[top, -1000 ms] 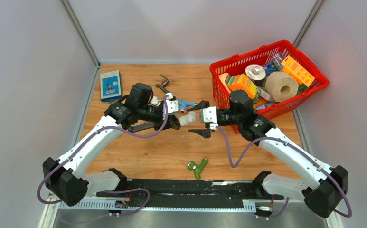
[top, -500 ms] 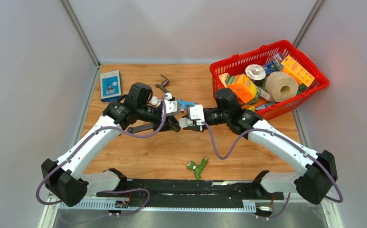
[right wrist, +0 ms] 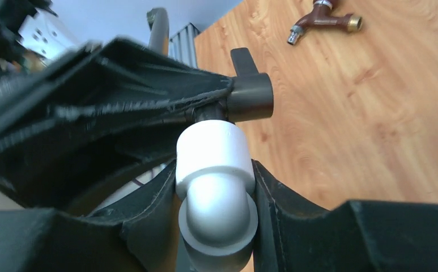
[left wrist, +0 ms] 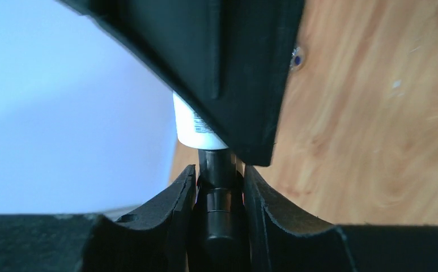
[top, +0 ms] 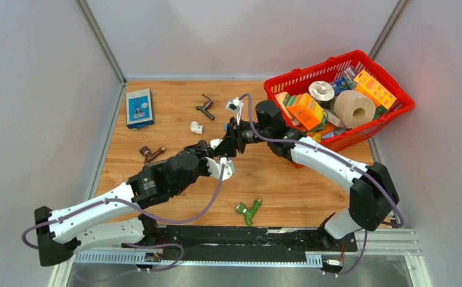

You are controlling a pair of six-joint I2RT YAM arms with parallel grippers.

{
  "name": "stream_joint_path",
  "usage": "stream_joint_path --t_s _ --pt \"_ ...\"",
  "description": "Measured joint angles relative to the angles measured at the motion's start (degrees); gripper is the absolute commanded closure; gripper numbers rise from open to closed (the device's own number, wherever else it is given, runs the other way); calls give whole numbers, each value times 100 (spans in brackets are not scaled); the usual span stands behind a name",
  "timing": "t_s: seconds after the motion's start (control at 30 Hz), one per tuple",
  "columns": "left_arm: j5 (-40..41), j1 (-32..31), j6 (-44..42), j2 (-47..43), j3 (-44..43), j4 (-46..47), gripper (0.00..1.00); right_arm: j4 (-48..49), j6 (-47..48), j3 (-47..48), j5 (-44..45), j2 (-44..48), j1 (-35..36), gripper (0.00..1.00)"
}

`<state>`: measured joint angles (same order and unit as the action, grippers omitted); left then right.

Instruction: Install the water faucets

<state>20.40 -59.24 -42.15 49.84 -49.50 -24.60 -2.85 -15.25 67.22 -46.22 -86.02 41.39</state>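
My left gripper is shut on the body of a dark faucet. Its stem end goes into a white elbow fitting. My right gripper is shut on that elbow. The two grippers meet nose to nose above the table's middle. In the right wrist view the dark faucet sticks out of the elbow's top with a short lever. A green faucet lies near the front. Another dark-grey faucet lies at the back. A blue-handled faucet is partly in view.
A brown faucet lies left of the left arm. A loose white elbow lies behind the grippers. A blue box is at the back left. A red basket full of goods stands at the back right.
The left arm has turned its gripper and still reaches in from the front left. The right gripper moved left and down and closed on the white elbow. The brown faucet is now uncovered.
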Motion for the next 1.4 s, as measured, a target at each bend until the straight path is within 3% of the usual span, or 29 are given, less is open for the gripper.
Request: stream_joint_path --t_s 0.13,0.23,0.37,0.5,0.7,0.9,1.07,1.2,1.4 --pt "1915 -837 -866 297 649 1064 100 898 -1558 -354 -90 -221 -94 100" --pt "2616 -1049 -1283 476 957 1626 100 1362 -2332 -459 -149 -415 -138 95" --pt "2885 -1113 -1414 435 1023 1847 100 1751 -2671 -483 -118 -450 -142 65" --pt "2667 -1034 -1016 354 745 1445 100 1829 -2435 -483 -28 -310 -164 38" --pt "767 -94 175 227 208 376 100 1878 -1080 -483 240 262 -605 27" --pt "-1801 1639 1014 181 -28 -704 100 1552 1432 -699 203 1416 -765 26" --pt "-4048 2640 1211 835 -710 -1475 100 1056 3560 -1134 -334 2129 -730 26" --pt "-5484 2905 1086 1578 -1458 -2026 100 643 4612 -1460 -616 2238 -638 28" --pt "-6540 2900 649 2389 -2234 -2811 100 157 5355 -1587 -695 2218 -326 31"
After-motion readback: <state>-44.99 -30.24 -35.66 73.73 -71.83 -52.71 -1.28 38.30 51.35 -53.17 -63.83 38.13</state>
